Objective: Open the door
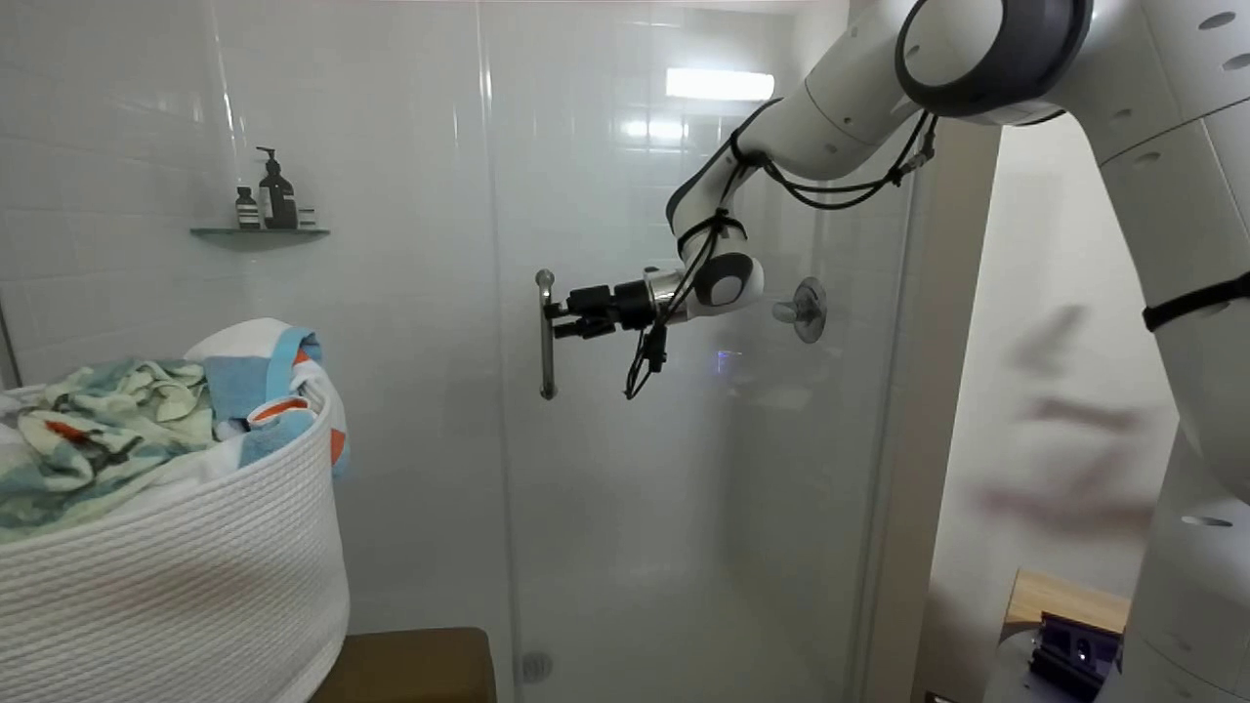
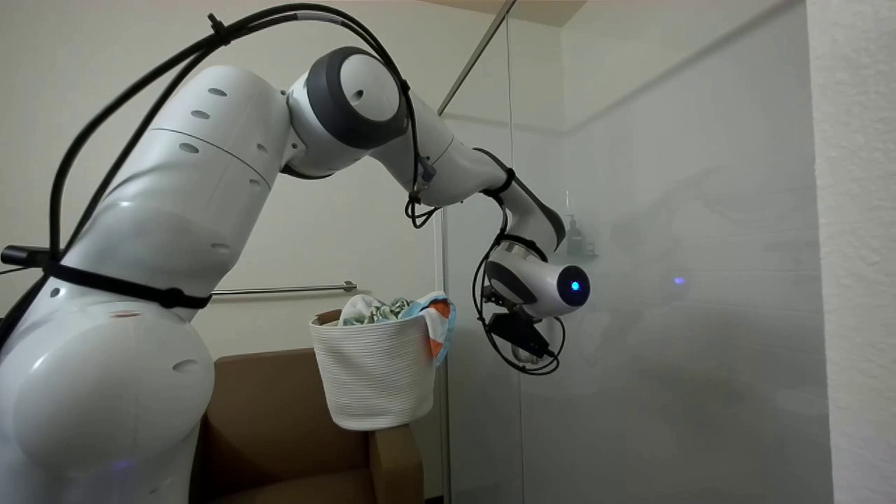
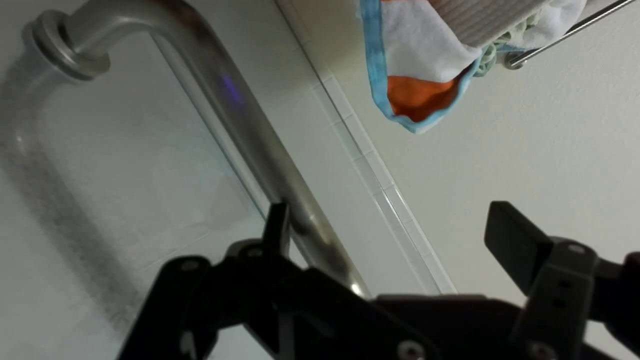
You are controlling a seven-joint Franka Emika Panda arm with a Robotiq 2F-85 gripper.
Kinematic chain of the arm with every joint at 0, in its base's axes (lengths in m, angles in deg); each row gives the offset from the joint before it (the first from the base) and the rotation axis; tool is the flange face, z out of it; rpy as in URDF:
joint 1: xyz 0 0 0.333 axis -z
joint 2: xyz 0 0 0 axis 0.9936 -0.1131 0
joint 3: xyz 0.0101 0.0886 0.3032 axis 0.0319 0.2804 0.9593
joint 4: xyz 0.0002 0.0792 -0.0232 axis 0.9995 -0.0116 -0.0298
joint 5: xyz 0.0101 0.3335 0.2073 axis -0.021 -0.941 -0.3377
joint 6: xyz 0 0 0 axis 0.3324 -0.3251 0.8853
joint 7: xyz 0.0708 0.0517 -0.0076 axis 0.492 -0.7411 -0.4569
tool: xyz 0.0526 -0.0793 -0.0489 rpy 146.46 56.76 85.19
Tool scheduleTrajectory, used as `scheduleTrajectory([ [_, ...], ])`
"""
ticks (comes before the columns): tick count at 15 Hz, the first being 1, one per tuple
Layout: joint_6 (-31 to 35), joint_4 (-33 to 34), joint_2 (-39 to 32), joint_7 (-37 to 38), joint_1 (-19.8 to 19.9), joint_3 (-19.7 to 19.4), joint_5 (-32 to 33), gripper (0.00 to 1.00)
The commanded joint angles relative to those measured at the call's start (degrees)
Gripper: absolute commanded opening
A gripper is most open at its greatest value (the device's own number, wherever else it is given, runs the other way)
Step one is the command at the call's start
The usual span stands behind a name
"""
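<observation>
Held fingers [image 3: 517,247] spread / with the handle [image 3: 272,161] of the glass door [image 1: 664,488] between / looked liable to slip off sideways if tugging before squeezing tight

In an exterior view, the clear glass shower door [image 1: 664,478] is seen, apparently closed, right of centre, its silver bar handle [image 1: 547,363] fixed vertically near mid-frame.
</observation>
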Motion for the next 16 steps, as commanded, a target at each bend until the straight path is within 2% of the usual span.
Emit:
scheduleTrajectory([
  [1, 5.4, 0.52, 0.86, 3.8, -1.27, -0.05, -0.06, 1.0],
  [6, 9.38, 1.95, 2.46, 8.23, -2.14, 0.01, 2.41, 1.0],
  [16, 9.12, 1.42, 3.82, 6.91, -2.91, 0.78, 6.94, 1.0],
])
